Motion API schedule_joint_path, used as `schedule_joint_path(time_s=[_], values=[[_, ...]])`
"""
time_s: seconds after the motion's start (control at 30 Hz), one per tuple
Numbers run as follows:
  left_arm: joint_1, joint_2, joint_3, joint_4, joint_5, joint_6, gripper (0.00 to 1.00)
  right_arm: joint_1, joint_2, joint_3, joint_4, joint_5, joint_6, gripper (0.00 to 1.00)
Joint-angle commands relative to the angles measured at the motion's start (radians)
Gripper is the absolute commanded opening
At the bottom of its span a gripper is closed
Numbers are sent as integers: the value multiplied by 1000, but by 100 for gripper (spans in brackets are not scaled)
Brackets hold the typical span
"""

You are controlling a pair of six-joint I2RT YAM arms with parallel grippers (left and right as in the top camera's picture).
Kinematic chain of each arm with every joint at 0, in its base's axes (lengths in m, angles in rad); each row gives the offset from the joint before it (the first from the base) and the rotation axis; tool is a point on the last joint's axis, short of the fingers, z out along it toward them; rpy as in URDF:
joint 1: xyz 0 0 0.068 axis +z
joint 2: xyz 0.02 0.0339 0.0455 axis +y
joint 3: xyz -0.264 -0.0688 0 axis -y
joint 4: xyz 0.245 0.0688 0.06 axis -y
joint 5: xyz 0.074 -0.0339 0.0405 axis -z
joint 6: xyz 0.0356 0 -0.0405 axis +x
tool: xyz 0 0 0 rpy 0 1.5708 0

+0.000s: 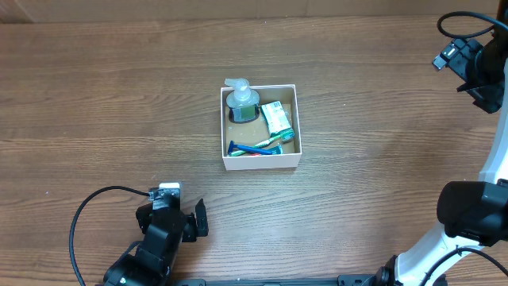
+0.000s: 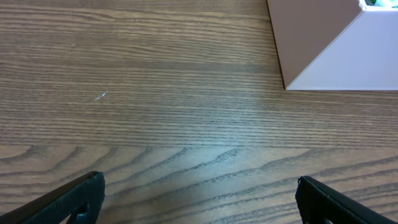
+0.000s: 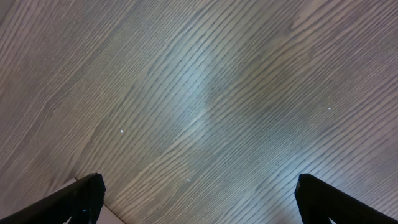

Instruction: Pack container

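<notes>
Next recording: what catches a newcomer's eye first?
The white box in the middle of the table, holding a pump bottle in its far left corner, a small packet beside it and what look like toothbrushes along the near wall. Both arms sit clear of it, the left arm at the near edge, the right arm far right, jaws wide open and empty.

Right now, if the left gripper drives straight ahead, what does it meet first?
Probably only bare table: the left gripper stands open and the container lies right of its line, though depth is unclear.
</notes>
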Motion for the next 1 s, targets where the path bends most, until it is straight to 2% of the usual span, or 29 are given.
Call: schedule_joint_path(time_s=[0.0,0.1,0.17,0.33,0.4,0.5,0.97], values=[[6,-9,-7,32,-32,16,100,5,-11,8,2,-1,5,100],[10,-29,-7,158,-35,55,100,5,-11,8,2,-1,5,100],[41,-45,-7,306,2,116,100,5,-11,7,2,-1,5,100],[200,-57,-16,603,363,335,100,5,-11,7,2,-1,5,100],[262,-62,-29,675,465,369,100,5,-11,7,2,-1,5,100],[322,-104,-45,691,513,368,100,5,-11,8,2,-1,5,100],[467,-407,-170,608,485,299,100,5,-11,7,2,-1,5,100]])
